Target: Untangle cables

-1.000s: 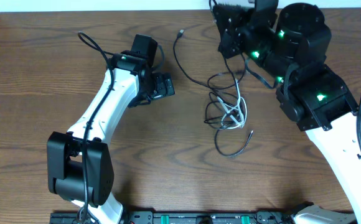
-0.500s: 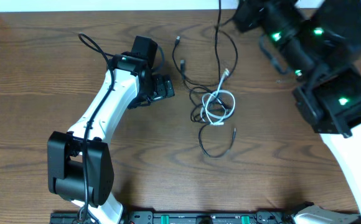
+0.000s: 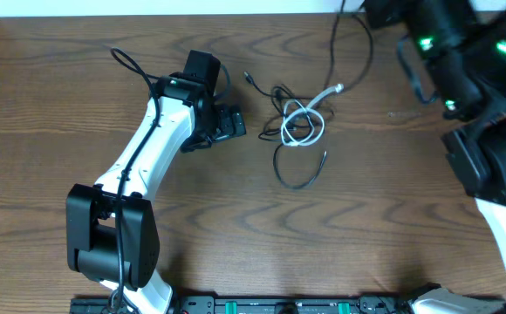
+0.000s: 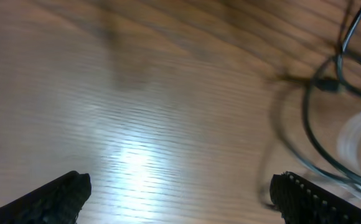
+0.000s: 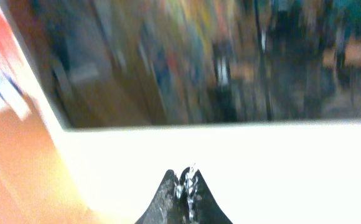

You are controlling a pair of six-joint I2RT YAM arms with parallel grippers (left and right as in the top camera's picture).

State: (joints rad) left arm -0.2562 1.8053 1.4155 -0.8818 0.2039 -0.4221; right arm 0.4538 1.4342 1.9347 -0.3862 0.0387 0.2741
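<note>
Now, bench: brown wood-grain top carrying both arms and the cables.
Cables: three cords knotted into one small clump on the far half of the bench, about midway between its left and right edges.
White cable: coiled in a loop in the heart of the clump, with one plug end poking out toward the far right; in the left wrist view it is a pale blur at the right edge.
Raised black cable: leaves the clump and runs as a narrow loop to the far edge of the bench, where it passes out of the overhead view beside the right arm.
Flat black cable: lies on the wood, sweeping a curve from the clump toward the near edge; another plug end lies on the clump's far-left side.
Left gripper: claw spread wide, nothing between the fingers, low over bare wood just left of the clump; the wrist view shows black strands curving just off its right fingertip.
Right gripper: claw pinched shut to a point, a thin glinting bit at the tips, blurred; by the overhead view it grips the raised black cable.
Left arm: white links reaching from the near edge toward the clump.
</note>
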